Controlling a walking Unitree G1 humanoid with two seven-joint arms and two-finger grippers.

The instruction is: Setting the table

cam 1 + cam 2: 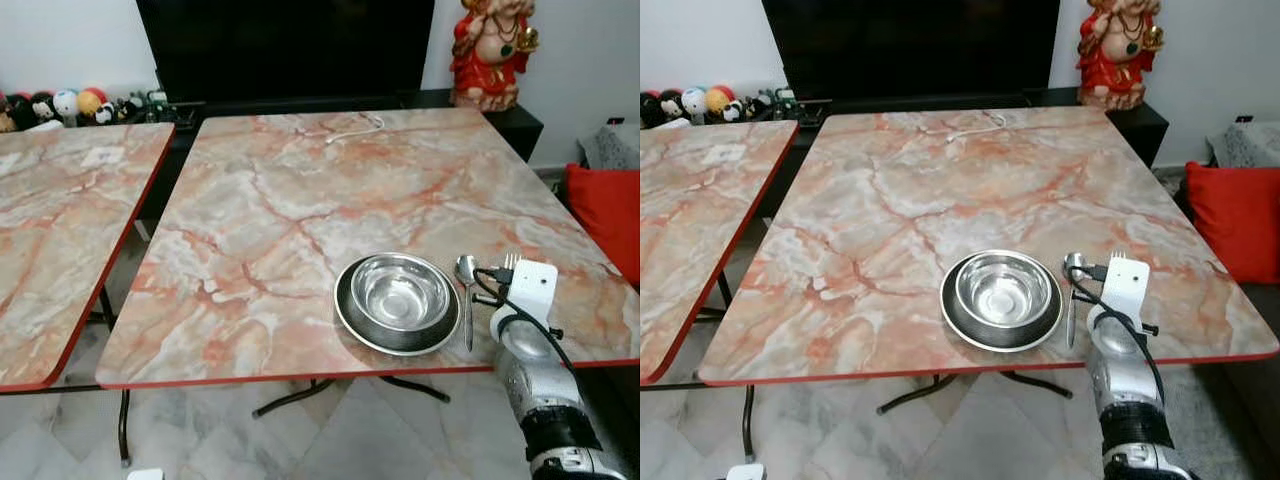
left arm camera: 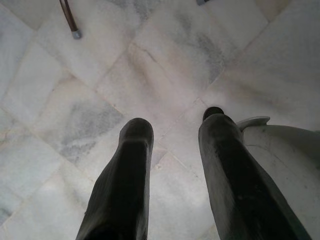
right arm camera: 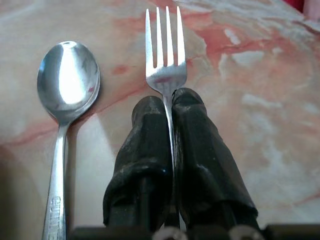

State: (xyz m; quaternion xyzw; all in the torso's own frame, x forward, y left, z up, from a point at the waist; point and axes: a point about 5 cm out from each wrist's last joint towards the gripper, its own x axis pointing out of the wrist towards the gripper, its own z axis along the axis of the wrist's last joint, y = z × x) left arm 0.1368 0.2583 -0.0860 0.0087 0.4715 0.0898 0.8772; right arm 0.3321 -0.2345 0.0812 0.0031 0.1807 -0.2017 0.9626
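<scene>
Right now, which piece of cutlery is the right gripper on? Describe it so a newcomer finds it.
Start at the big marble table and find the steel bowl on its dark plate near the front edge. Right of the bowl lies a spoon; the fork, tines forward, sits clamped in the right gripper beyond it.
</scene>
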